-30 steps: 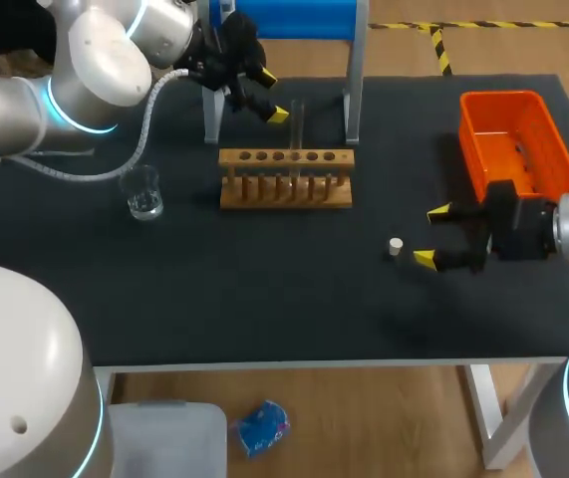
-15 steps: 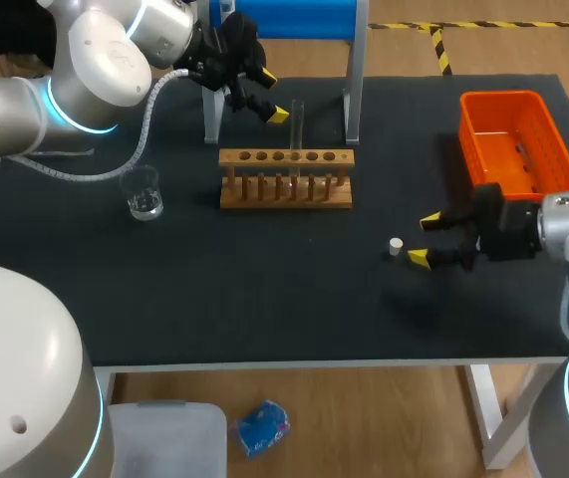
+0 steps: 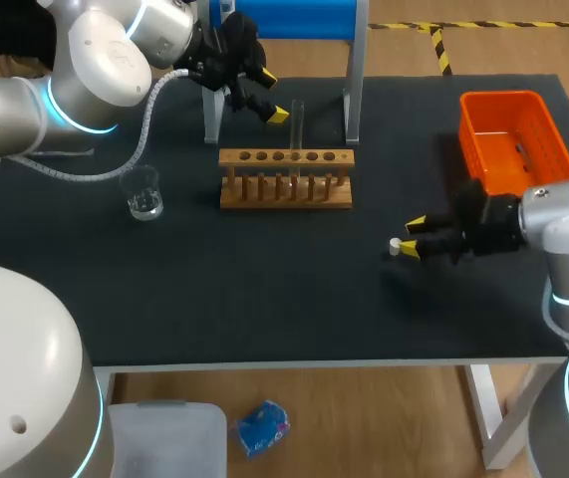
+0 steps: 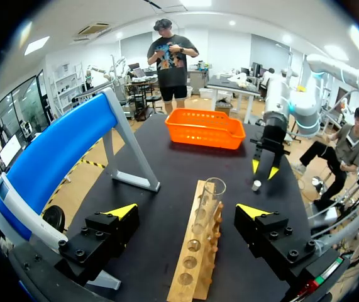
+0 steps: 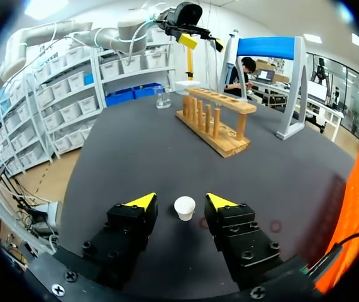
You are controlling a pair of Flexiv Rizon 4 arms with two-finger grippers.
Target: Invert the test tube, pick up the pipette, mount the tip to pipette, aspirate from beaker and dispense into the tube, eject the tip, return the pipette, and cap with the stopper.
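A small white stopper [image 3: 395, 246] lies on the black table mat [image 3: 264, 289]. In the right wrist view the stopper [image 5: 184, 207] sits between the yellow tips of my right gripper [image 5: 181, 201], with a gap on each side, so the gripper is open. My right gripper [image 3: 413, 237] lies low by the stopper. A glass test tube [image 3: 297, 121] stands upright in the wooden rack [image 3: 286, 181]. My left gripper [image 3: 273, 97] hovers open just behind and left of the tube. In the left wrist view the tube [image 4: 212, 200] stands ahead of my left gripper [image 4: 188, 211].
A glass beaker [image 3: 143, 192] with some liquid stands left of the rack. An orange bin [image 3: 516, 139] sits at the right rear, close behind my right arm. A blue-topped stand [image 3: 348, 90] rises behind the rack.
My right gripper has moved left until its tips flank the stopper, and its fingers have drawn closer together. The left arm has not moved.
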